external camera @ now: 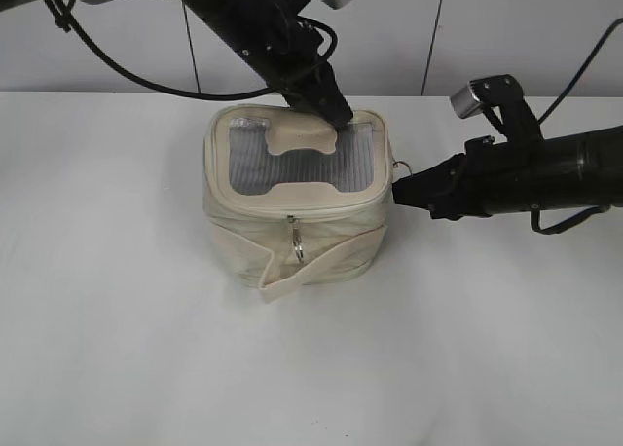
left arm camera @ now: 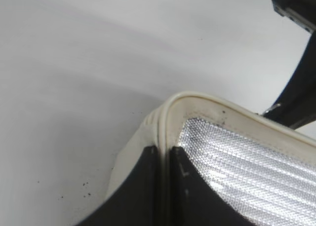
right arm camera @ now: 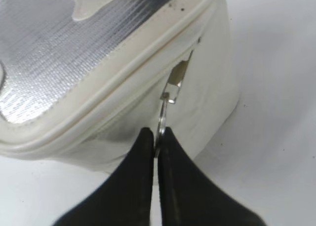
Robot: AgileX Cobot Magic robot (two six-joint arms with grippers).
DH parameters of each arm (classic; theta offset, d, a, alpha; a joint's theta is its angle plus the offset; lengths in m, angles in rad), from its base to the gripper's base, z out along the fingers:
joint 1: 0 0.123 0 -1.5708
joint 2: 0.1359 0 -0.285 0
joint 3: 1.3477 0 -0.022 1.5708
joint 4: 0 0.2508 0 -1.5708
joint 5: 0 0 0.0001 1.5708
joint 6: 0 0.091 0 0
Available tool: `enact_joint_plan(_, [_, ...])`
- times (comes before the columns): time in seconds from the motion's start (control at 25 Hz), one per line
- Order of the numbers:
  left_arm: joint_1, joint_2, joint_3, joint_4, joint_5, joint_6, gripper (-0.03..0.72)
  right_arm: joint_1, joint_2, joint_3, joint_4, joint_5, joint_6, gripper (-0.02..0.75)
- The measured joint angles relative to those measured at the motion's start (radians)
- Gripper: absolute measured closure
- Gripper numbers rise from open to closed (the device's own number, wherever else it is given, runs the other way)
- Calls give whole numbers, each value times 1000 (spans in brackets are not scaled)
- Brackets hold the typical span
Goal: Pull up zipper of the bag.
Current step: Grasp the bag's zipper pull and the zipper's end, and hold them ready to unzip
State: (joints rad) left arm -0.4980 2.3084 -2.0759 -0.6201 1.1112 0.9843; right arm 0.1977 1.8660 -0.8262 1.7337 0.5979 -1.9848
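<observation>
Right tool (right arm camera: 157, 137) pinches a zipper (right arm camera: 174, 80) ring; left tool (left arm camera: 163, 154) clamps the bag's (external camera: 292, 207) rim.

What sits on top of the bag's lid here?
On the bag lid: a grey mesh window, a cream patch, and the left gripper pressing the far rim. The bag's inside is hidden.

Ext cam slants down at front; both wrist cams close, sharing bag (external camera: 297, 207) lid.
</observation>
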Motion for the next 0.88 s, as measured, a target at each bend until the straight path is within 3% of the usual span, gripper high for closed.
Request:
enact_joint_plan(0.52, [-4, 0, 1, -7, -20, -93, 650, 11, -144, 161, -156, 133, 179, 717])
enact_joint_plan(0.68, [-5, 0, 1, -4, -30, -139, 650, 120, -144, 162, -160, 148, 212, 717])
enact_joint_plan(0.88, [-5, 0, 1, -4, -32, -188, 650, 340, -143, 128, -12, -23, 215, 714])
